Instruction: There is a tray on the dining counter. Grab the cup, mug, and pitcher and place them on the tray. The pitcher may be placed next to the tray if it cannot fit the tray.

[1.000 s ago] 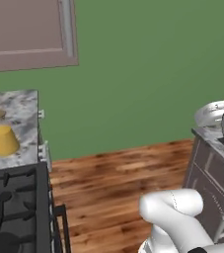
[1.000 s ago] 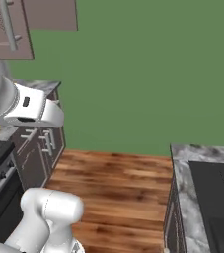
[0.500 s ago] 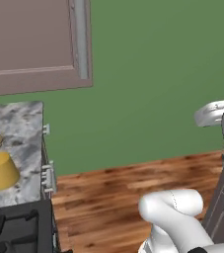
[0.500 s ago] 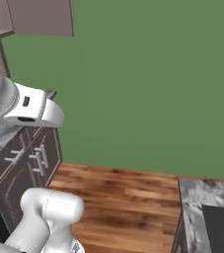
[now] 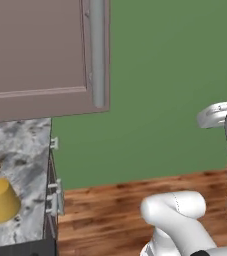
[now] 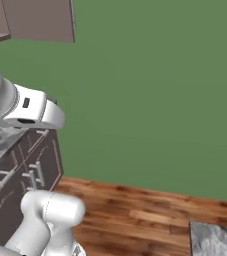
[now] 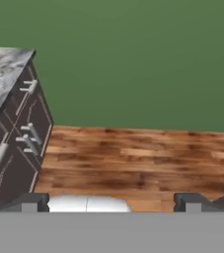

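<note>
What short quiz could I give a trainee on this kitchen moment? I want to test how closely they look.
1. True or false: the cup stands on the wooden floor.
2. What colour is the wall? A green, B white, C blue.
3. Fill in: the gripper is ____.

Key: 1 false, it sits on a marbled worktop; 2 A; 3 open, its fingertips wide apart with nothing between.

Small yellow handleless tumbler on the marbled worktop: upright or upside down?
Upside down, by the look of it. The yellow tumbler stands on end on the marbled worktop, not on its side; its narrow end faces up, which hints inverted.
</note>
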